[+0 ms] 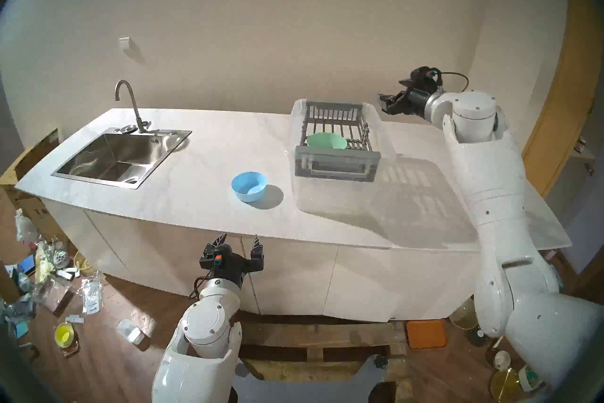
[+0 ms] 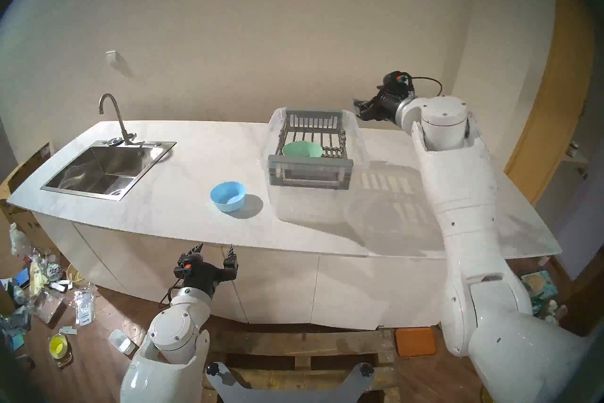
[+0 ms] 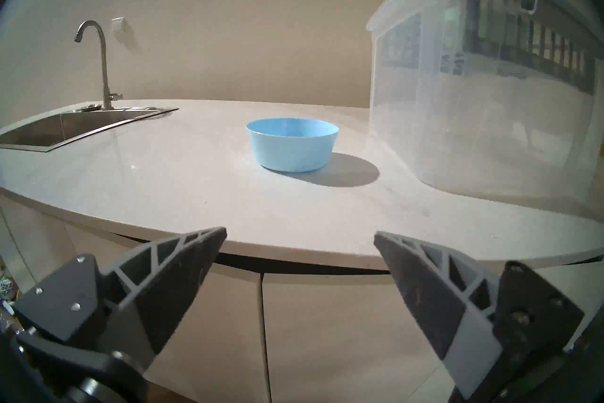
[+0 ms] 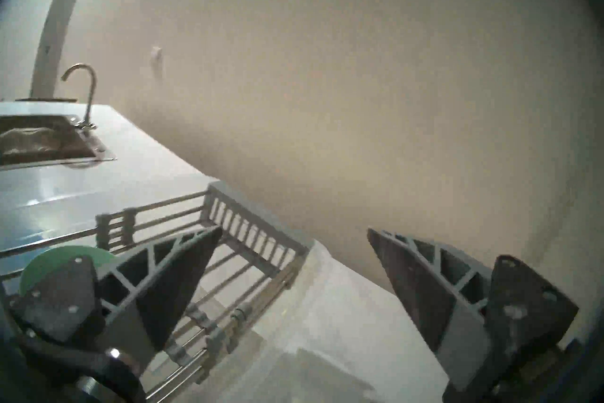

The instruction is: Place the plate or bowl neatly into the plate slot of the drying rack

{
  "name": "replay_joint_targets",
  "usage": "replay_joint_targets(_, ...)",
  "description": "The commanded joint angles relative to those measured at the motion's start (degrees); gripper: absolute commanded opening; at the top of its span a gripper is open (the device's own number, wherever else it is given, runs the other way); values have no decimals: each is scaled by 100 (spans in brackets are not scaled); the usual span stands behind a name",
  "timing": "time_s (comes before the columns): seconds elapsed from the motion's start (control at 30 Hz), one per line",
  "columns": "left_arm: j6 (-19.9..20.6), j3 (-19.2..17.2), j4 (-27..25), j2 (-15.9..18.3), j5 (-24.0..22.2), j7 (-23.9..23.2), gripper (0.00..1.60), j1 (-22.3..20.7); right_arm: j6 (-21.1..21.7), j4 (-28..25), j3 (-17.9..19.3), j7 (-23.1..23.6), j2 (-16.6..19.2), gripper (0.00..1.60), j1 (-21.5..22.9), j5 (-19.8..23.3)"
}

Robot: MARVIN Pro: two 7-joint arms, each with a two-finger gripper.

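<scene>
Black ribbed fingers (image 3: 183, 278) of the left gripper (image 1: 240, 240) are spread wide with nothing held between them, and they are poised just off the front edge of the white countertop (image 1: 183, 196), just above its level. Straight ahead of that gap, inward from the front edge and near the middle of the surface, the blue bowl (image 3: 292, 144) is seen standing upright, mouth up; being round, it offers no long axis, so the rim can be taken from any side. Bare counter lies between the fingers and the bowl. Just beside the bowl, toward the right end, the clear plastic tub (image 3: 457, 117) rises well above the bowl's rim, and the grey drying rack (image 1: 336, 137) is carried across its top, with a green bowl (image 1: 326, 141) already resting on the bars. The plate slots (image 1: 353, 131) behind the green bowl appear free.

The right gripper (image 1: 387, 103) is held past the rack's far right corner, its fingers parted and empty. The left arm is judged the nearer to the blue bowl. The sink (image 1: 121, 157) occupies the left end, well apart.
</scene>
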Motion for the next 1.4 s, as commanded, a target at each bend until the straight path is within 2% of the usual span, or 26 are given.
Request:
replay_joint_targets(0.0,-39,14,-145,-3,-10,-18,160,-37,121,-350,525,-400,-211,160,-687,222)
replay_joint_targets(0.07,-39,14,-144,-3,-10,-18,160,-38,140,-380,575,-499,-251,160,-733,235)
replay_joint_targets(0.13,-38,14,-149,-2,-11,-19,160,-35,89,-588,827,-914,-443,160,-1006,282)
replay_joint_targets(0.2,-38,14,-150,-2,-11,-20,160,-34,54,-629,882,-996,-475,160,-1075,294)
replay_joint_targets(0.27,-36,14,-157,-1,-13,-22,160,-31,-170,-765,978,-1267,-550,160,-1386,248)
replay_joint_targets(0.43,-33,14,-166,2,-18,-25,160,-26,-377,-694,1098,-1358,-645,160,-1601,243)
replay_joint_targets(0.73,-35,14,-160,1,-16,-22,160,-29,-419,-609,1104,-1350,-582,160,-1677,263)
replay_joint_targets(1.37,-33,14,-164,2,-17,-25,160,-26,-708,-125,1130,-1365,-478,160,-1487,213)
